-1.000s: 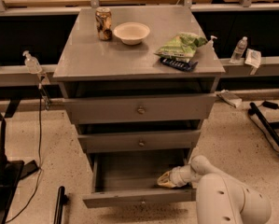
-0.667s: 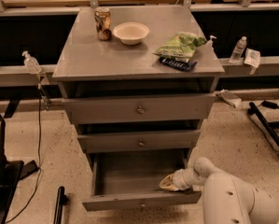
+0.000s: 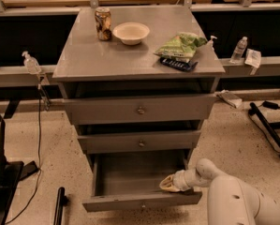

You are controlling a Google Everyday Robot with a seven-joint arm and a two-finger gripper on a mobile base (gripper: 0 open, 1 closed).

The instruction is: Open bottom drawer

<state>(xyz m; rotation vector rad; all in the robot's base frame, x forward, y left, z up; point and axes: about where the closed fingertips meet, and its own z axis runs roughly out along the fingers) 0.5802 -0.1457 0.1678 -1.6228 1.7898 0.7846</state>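
A speckled floor (image 3: 233, 139) is lying under a grey three-drawer cabinet (image 3: 83, 60), which is standing in front of dark workbenches. The gripper (image 3: 169, 184) is sitting inside the bottom drawer (image 3: 142, 202) at its near right corner, just behind the front panel; it is closed. The white arm (image 3: 224, 193) is extending from it toward the near right, crossing the drawer's right side. The bottom drawer is standing pulled well out, its small knob facing near, while the middle drawer (image 3: 140, 142) and top drawer (image 3: 140, 109) are sitting further in. A can (image 3: 103, 24), a white bowl (image 3: 131, 33) and a green bag (image 3: 180, 46) are resting on the cabinet top.
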